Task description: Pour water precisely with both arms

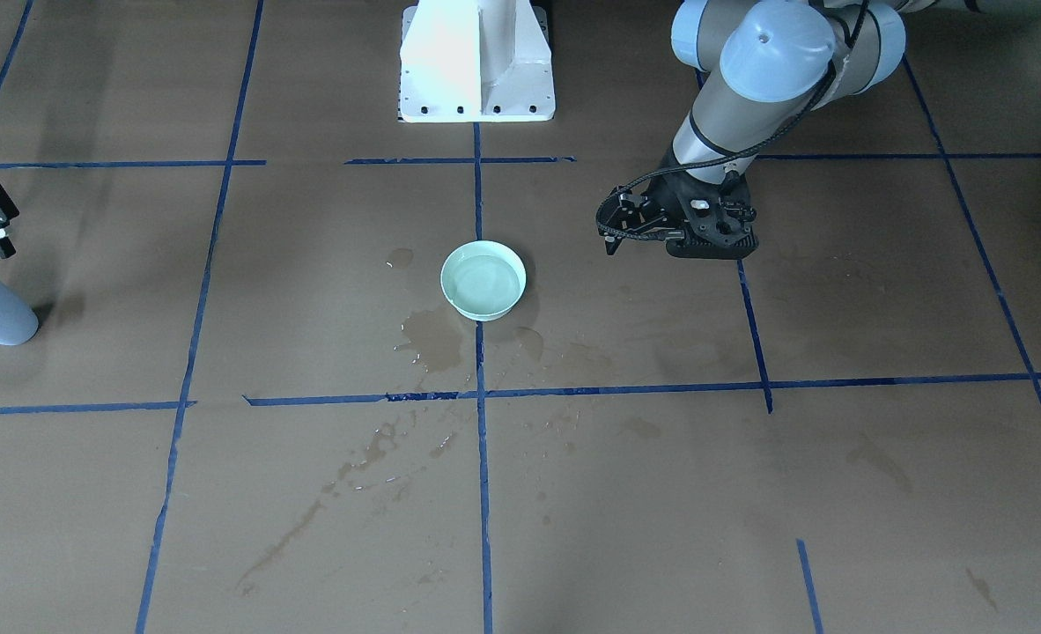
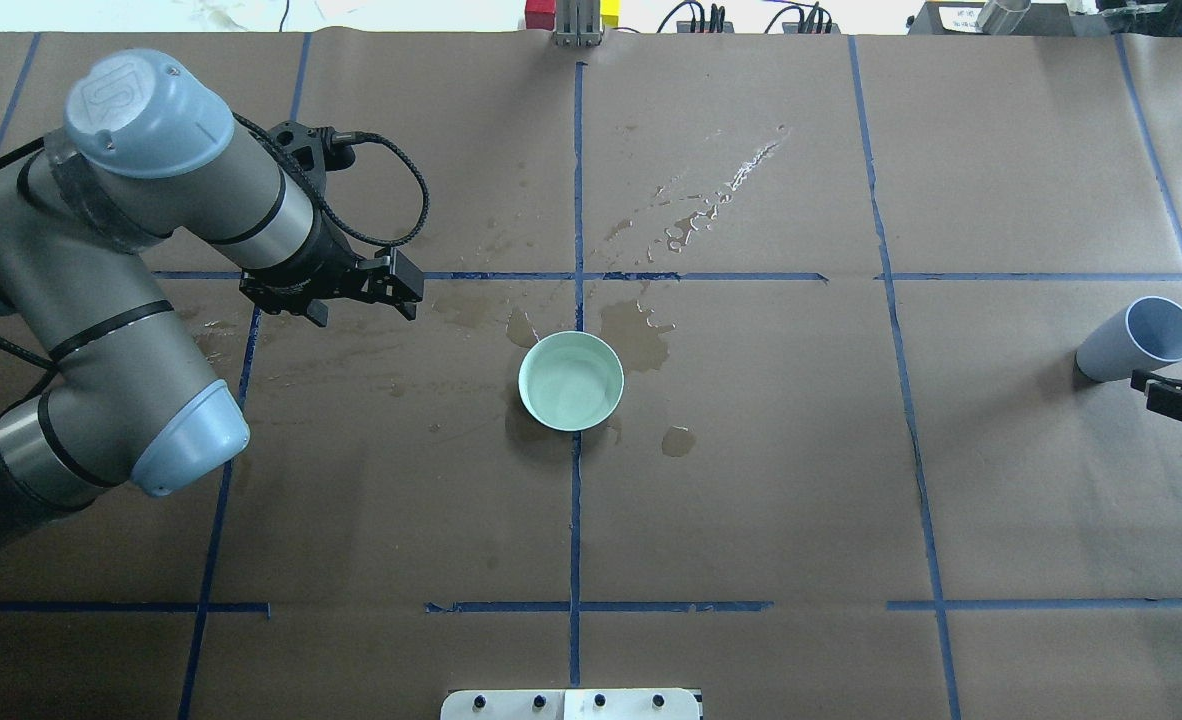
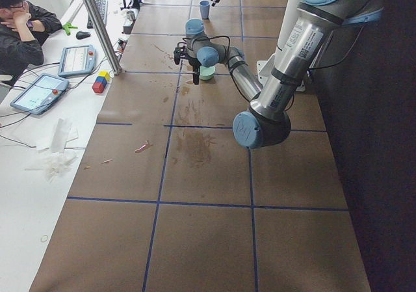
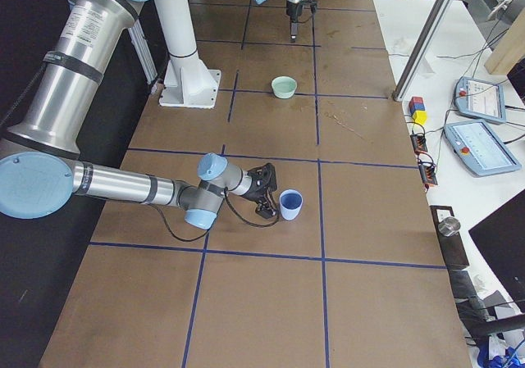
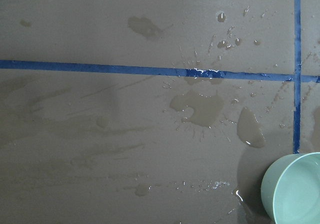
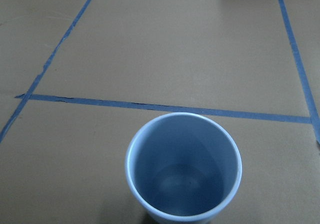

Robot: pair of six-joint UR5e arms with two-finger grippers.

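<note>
A mint green bowl [image 2: 571, 381] stands at the table's middle and holds the water [image 1: 483, 280], clear and faintly shimmering. My left gripper [image 2: 409, 292] hangs open and empty above the table, to the left of the bowl and apart from it; it also shows in the front view [image 1: 610, 227]. The left wrist view catches the bowl's rim [image 5: 295, 191] at its lower right corner. A pale blue cup [image 2: 1136, 340] stands upright at the far right. My right gripper [image 2: 1156, 392] is open beside it and not touching it. The right wrist view looks into the cup [image 6: 182, 169].
Spilled water puddles [image 2: 636, 335] and splashes [image 2: 711, 195] darken the brown paper around and beyond the bowl. Blue tape lines [image 2: 577, 500] grid the table. The white pedestal [image 1: 476, 62] stands at the robot's side. An operator [image 3: 19, 25] sits beyond the far edge.
</note>
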